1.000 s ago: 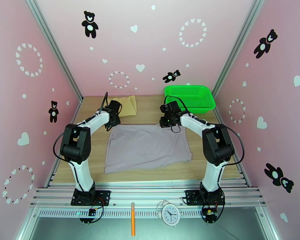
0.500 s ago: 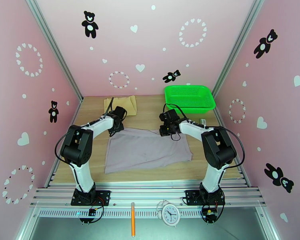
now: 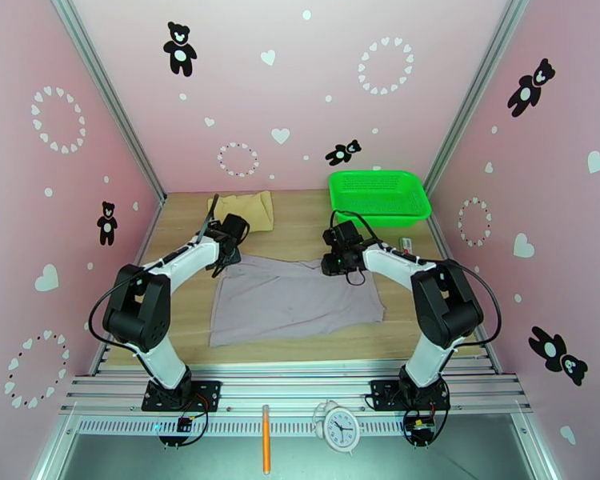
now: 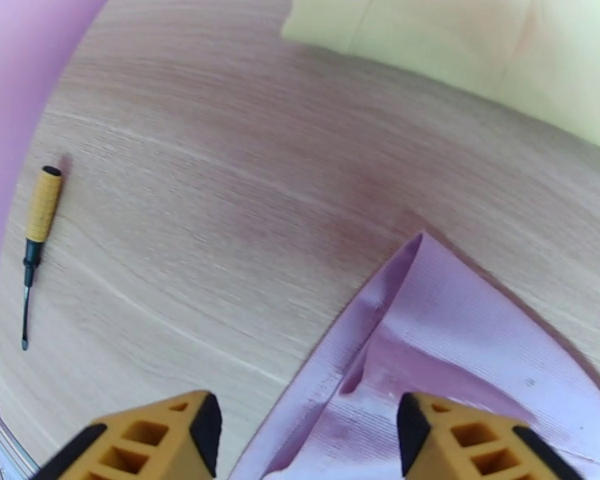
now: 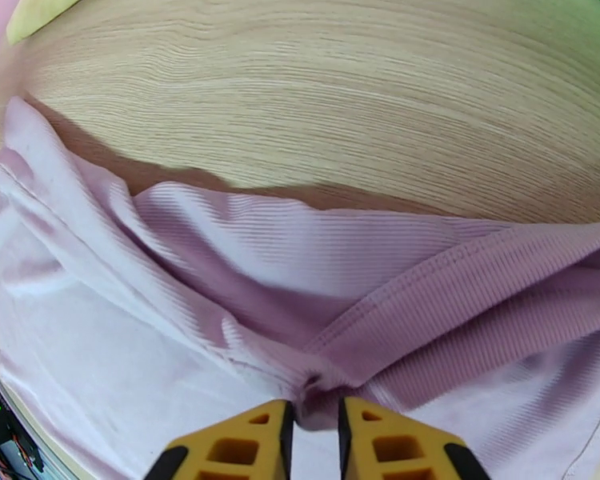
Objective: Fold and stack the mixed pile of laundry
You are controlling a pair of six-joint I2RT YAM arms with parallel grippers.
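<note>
The left end effector (image 4: pixel 308 430) hangs open over a corner of the lilac garment (image 3: pixel 296 302), while the right end effector (image 5: pixel 316 422), jaws barely apart, straddles a fold, grip unclear.

No text, brand or label legible anywhere, small white clock (image 3: pixel 338 430) at the near edge, numerals round its dial too small to read (just dark ticks at this size), wall decals (image 3: pixel 179 48) being bears and hearts, no lettering on them
</note>
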